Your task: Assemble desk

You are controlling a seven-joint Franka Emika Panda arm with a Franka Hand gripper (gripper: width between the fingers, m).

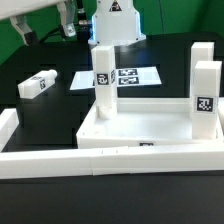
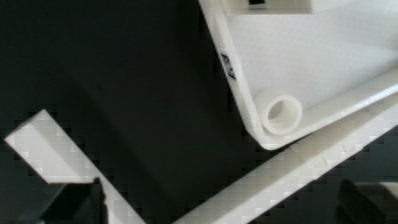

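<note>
The white desk top (image 1: 140, 128) lies flat at the front of the table with its raised rim up. Three white tagged legs stand upright in its corner sockets, one at the far left corner (image 1: 103, 75) and two at the right (image 1: 204, 88). A fourth leg (image 1: 38, 84) lies loose on the black table at the exterior view's left. My gripper (image 1: 67, 24) hangs high at the back, away from all parts. In the wrist view the gripper (image 2: 221, 214) is open and empty, with dark fingertips (image 2: 71, 205) at the frame edge. Below it are a desk top corner (image 2: 311, 60) and its empty round socket (image 2: 279, 115).
The marker board (image 1: 128, 77) lies behind the desk top. White border rails run along the front (image 1: 90, 162) and the exterior view's left (image 1: 8, 125). In the wrist view one rail (image 2: 302, 172) crosses diagonally beside the desk corner, and another white piece (image 2: 54, 150) is partly cut off.
</note>
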